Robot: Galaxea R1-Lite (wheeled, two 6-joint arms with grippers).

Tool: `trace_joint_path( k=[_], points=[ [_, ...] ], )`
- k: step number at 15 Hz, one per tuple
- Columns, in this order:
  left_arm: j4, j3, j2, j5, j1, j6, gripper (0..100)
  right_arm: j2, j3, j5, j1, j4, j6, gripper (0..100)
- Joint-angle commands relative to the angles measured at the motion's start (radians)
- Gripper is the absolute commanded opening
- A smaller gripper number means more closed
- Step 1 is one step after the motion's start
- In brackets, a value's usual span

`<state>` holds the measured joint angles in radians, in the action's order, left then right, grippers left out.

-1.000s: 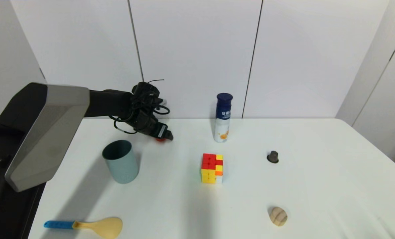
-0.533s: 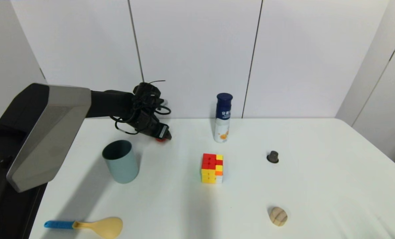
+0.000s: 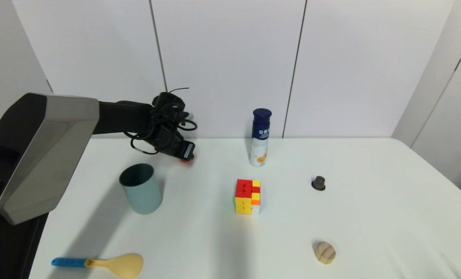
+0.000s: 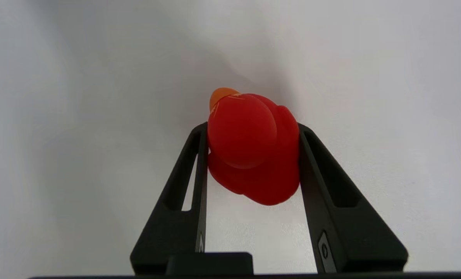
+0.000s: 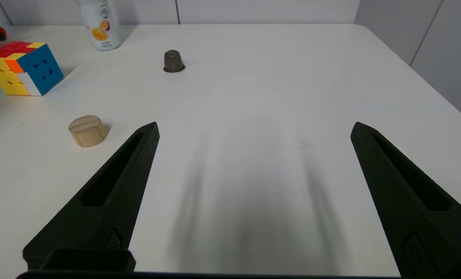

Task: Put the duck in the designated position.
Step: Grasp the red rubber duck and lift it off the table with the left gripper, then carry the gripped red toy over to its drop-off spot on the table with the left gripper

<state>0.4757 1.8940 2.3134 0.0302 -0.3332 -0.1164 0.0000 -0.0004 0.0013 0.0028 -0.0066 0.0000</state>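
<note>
The tiny red duck, with an orange beak, is squeezed between the two black fingers of my left gripper. In the head view the left gripper reaches over the far left part of the table behind the teal cup, and only a red speck of the duck shows under its fingertips, low over plain white tabletop. I cannot tell whether the duck touches the table. My right gripper stands open and empty over the near right part of the table, out of the head view.
A teal cup stands in front of the left gripper. A blue-capped bottle is at the back centre, and a red-yellow puzzle cube mid-table. A dark grey hat-shaped piece, a wooden piece and a yellow spoon lie farther off.
My left gripper has just closed on the duck and has risen slightly. Nothing else has moved.
</note>
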Motion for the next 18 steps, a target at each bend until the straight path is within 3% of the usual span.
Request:
trace_joint_path(
  k=[1, 18],
  points=[
    [-0.003, 0.005, -0.074, 0.000, -0.001, -0.002, 0, 0.002, 0.000, 0.000, 0.000, -0.001, 0.000, 100],
    [0.004, 0.060, -0.318, 0.000, -0.264, 0.063, 0, 0.002, 0.000, 0.000, 0.000, -0.001, 0.000, 100]
  ],
)
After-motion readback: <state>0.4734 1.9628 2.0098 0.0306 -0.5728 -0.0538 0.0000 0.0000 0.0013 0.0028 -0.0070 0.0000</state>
